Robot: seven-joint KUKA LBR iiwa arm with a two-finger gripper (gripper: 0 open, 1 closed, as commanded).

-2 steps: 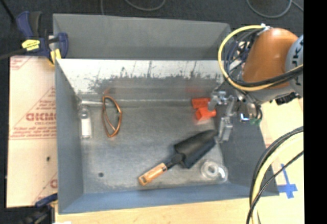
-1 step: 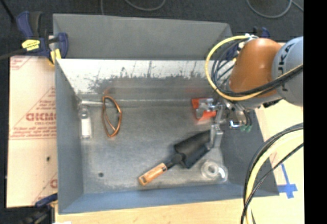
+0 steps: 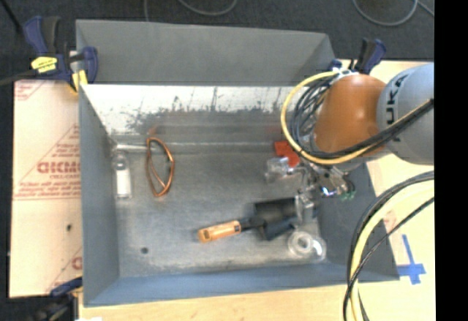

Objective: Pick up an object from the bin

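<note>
My gripper (image 3: 307, 188) hangs at the right side of the bin, under the arm's orange cover. Just below and left of it lies a black blocky piece (image 3: 274, 216), joined to a slim orange handle (image 3: 219, 231) that points left along the bin floor. A clear ring-shaped thing (image 3: 306, 245) rests right below the gripper near the front wall. A small red thing (image 3: 285, 152) peeks out beside the cover, partly hidden by it.
A brown wire loop (image 3: 160, 166) lies at the left of the bin floor. A small clear vial (image 3: 121, 178) lies further left by the wall. The arm and its cables cover the bin's right rear corner.
</note>
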